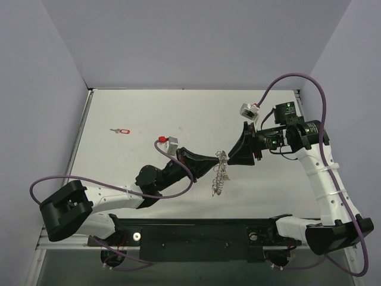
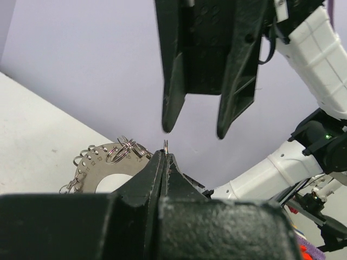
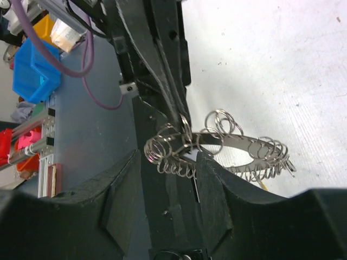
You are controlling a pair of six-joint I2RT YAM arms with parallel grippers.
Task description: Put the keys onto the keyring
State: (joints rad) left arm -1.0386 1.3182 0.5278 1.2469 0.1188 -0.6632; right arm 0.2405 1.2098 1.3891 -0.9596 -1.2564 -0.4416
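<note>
Pinching keyring (image 2: 103, 169) rim, left gripper (image 2: 165, 157) clamped

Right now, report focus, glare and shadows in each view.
Top view: even light, sharp, soft shadows on the table, keyring tiny. Left wrist: left tool dark and blurred up close. Right wrist: right tool blurred, keyring sharp, table bright.

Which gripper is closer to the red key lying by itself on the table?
Left. The left gripper, holding the keyring, is right of the red key; the right gripper is even farther right.
</note>
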